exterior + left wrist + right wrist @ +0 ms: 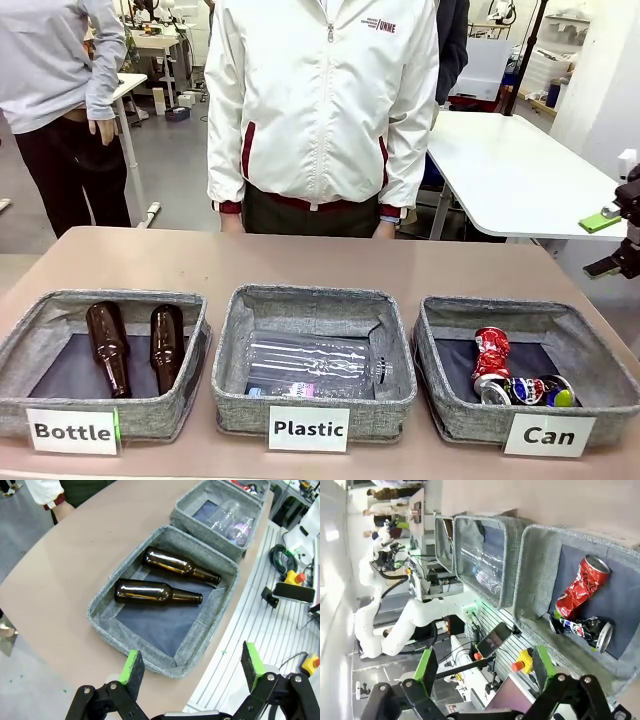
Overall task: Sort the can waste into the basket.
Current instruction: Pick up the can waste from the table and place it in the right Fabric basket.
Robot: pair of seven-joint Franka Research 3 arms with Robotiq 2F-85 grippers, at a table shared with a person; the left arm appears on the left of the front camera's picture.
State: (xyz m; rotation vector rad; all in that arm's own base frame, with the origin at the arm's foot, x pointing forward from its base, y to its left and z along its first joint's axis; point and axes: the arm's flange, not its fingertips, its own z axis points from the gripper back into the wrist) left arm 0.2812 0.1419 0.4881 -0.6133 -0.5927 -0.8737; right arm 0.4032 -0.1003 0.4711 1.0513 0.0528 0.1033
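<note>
Two crushed metal cans (510, 375) lie in my grey felt "Can" basket (590, 350): light, dented, grippable mid-body; my left claw (192, 667) and right claw (482, 667) gape empty.

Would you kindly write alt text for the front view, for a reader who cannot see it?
Three grey baskets line a brown table: the "Can" basket holds a crushed red can and a dark printed can, "Plastic" a clear bottle, "Bottle" two brown bottles. A person in a white jacket stands behind.

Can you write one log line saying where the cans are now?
red can in Can basket | dark can in basket | both jaws open, empty
</note>
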